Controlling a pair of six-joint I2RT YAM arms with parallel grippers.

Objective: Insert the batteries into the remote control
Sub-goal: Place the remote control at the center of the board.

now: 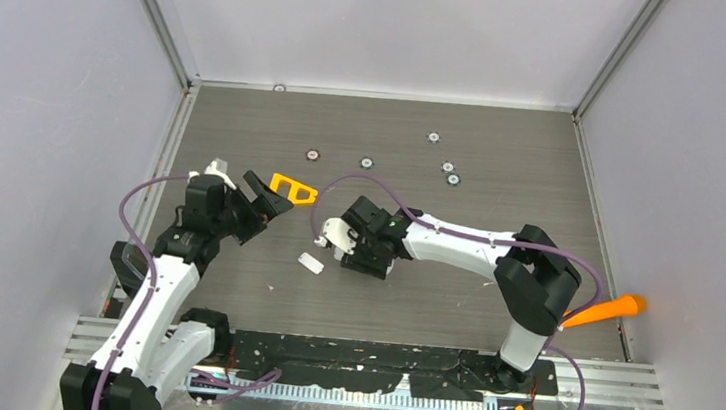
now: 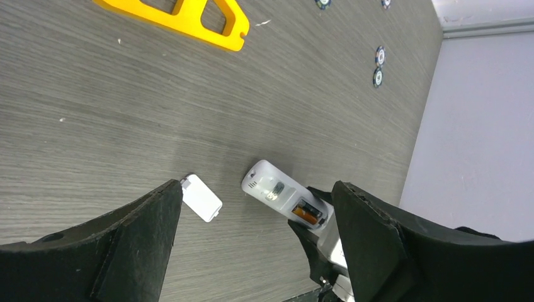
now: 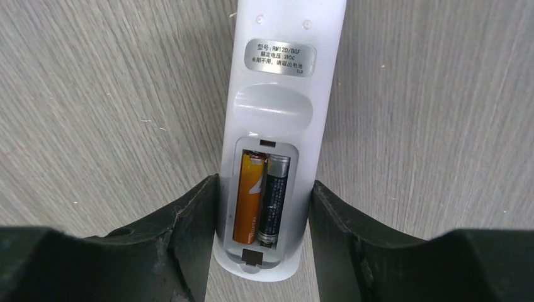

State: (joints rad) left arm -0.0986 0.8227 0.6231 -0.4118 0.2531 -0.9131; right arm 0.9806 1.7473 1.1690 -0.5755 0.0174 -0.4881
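Top view: left gripper (image 1: 274,201) is hovering beside the orange triangle (image 1: 294,190); right gripper (image 1: 353,249) is reaching leftward.
Left wrist: jaws are standing wide apart, empty.
Right wrist: fingers (image 3: 195,214) are clamping the remote (image 3: 283,94); both batteries (image 3: 263,201) are lying in its open compartment.

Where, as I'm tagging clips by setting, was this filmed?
Likely a robot lab cell: plain grey walls box in a wood-grain table, with a left arm and right arm mounted at its near edge.

Overhead looks down; wrist views share remote control (image 3: 274,107)
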